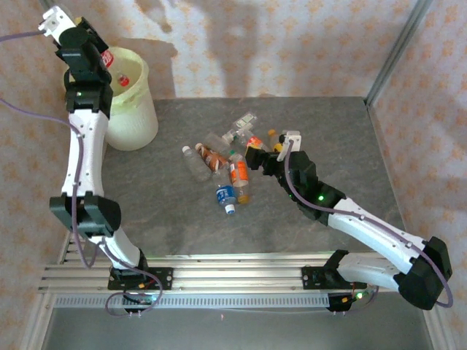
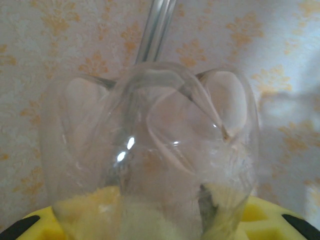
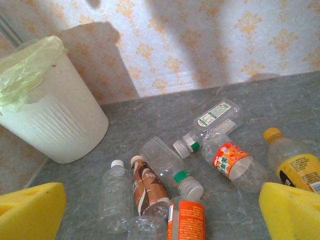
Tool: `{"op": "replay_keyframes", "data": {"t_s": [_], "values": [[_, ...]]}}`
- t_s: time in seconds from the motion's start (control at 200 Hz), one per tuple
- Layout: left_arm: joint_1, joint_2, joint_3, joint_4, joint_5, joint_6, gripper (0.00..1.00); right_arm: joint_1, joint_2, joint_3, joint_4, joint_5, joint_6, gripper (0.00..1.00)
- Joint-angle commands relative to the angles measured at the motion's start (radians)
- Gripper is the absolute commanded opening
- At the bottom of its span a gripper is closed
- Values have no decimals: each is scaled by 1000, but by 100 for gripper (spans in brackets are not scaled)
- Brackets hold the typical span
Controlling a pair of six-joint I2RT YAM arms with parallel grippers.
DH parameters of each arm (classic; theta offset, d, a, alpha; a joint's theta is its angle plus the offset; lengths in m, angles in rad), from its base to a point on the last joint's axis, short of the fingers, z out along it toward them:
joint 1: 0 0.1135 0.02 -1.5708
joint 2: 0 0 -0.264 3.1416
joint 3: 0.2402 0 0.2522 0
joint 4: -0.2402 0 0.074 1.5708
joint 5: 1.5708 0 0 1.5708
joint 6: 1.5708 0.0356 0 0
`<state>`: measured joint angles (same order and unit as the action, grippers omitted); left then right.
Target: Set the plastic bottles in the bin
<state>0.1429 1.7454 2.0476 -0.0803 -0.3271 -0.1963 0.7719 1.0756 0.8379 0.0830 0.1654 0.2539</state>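
My left gripper (image 1: 101, 61) is raised over the bin (image 1: 139, 117), a cream-white bucket with a pale yellow bag. It is shut on a clear bottle (image 2: 150, 140) whose base bulges toward the left wrist camera between the yellow fingers (image 2: 30, 225). The bottle's red cap is over the bin's mouth. Several bottles (image 1: 226, 168) lie in a heap mid-table. My right gripper (image 1: 255, 157) hovers open just right of the heap. In the right wrist view its yellow fingers (image 3: 290, 210) straddle an orange-labelled bottle (image 3: 187, 220), with a brown-labelled one (image 3: 147, 187) and a clear one (image 3: 114, 195) beside it.
The bin (image 3: 55, 120) stands at the table's far left corner against the patterned wall. A yellow-labelled bottle (image 3: 295, 160) lies at the heap's right side and a blue-labelled one (image 1: 226, 197) at its near side. A metal post (image 1: 394, 51) rises at the back right.
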Motion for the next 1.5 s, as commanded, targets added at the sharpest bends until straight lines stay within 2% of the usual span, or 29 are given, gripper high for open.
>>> {"op": "replay_keyframes", "data": {"t_s": [0.0, 0.175, 0.36, 0.52, 0.696, 0.841, 1.021, 1.176, 1.331, 1.496], "values": [[1, 106, 153, 47, -24, 93, 39, 4, -20, 0, -9, 34, 13, 99], [21, 362, 537, -221, -99, 153, 39, 4, -19, -5, -12, 52, 17, 99], [45, 356, 444, -201, -260, 180, 39, 4, -21, 0, -21, 63, 12, 99], [82, 324, 357, -230, -325, 165, 39, 4, -16, 0, -23, 64, 2, 99], [133, 225, 143, -190, -266, 81, 40, 4, -5, 12, -31, 54, 10, 99], [149, 214, 89, -241, -237, 23, 45, 4, -2, 20, -40, 54, 19, 99], [149, 265, 176, -376, -192, -62, 59, 4, -3, 33, -63, 59, 19, 99], [149, 314, 310, -490, -139, -136, 75, 4, -7, 30, -72, 67, 24, 99], [147, 320, 388, -541, -77, -187, 83, 4, -13, 21, -75, 74, 25, 99], [140, 278, 397, -583, -1, -257, 92, 4, -26, 11, -82, 84, 17, 99]]}}
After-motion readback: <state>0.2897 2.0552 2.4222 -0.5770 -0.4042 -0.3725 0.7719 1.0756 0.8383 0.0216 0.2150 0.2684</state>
